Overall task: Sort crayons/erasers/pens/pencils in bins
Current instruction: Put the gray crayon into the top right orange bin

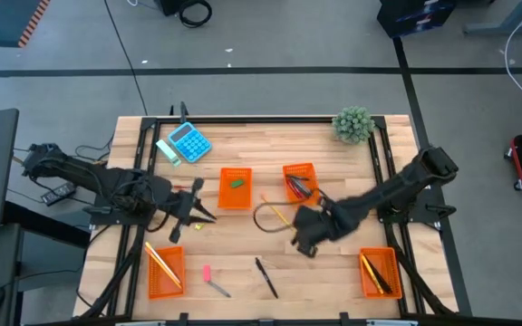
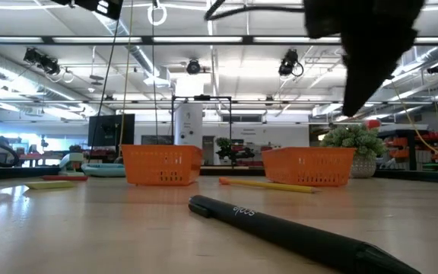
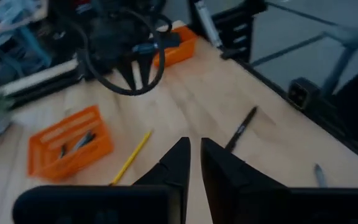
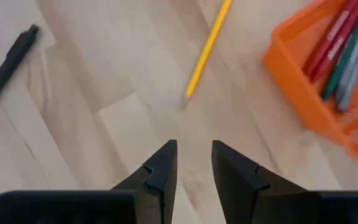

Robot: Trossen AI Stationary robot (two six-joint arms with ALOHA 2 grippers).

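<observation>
Four orange bins stand on the wooden table. One holds a green eraser, and one holds crayons. One holds pencils, and one holds pens. A yellow pencil lies loose mid-table, just ahead of my right gripper, which is open over bare wood with nothing between its fingers. A black pen, a grey pen and a pink eraser lie near the front edge. My left gripper hovers at the left, fingers a narrow gap apart and empty.
A blue calculator lies at the far left and a small potted plant at the far right. A black cable loops from my right arm over the table's middle. The black pen, grey pen and pink eraser lie between the two near bins.
</observation>
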